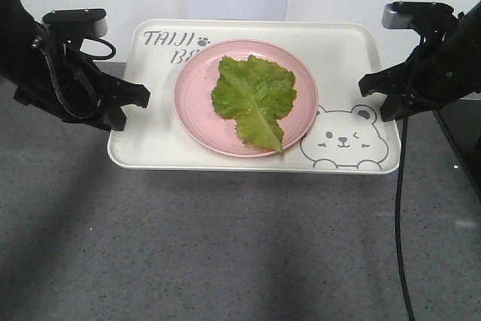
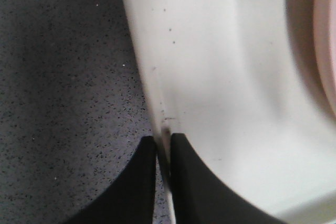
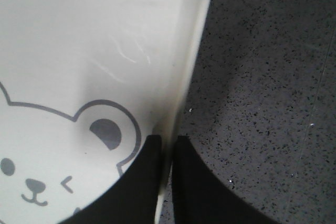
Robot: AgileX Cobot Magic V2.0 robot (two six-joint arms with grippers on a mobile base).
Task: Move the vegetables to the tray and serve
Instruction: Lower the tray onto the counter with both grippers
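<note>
Front view: the lettuce lies on a pink plate, which sits on the tray held above a grey table. My left gripper is at the tray's 9 o'clock edge, my right gripper at its 3 o'clock edge. Both wrist views show my fingers pinching the tray's rim, one inside, one outside. The lettuce lies between my grippers, apart from both.

Green lettuce leaf flat, centred over cream tray
</note>
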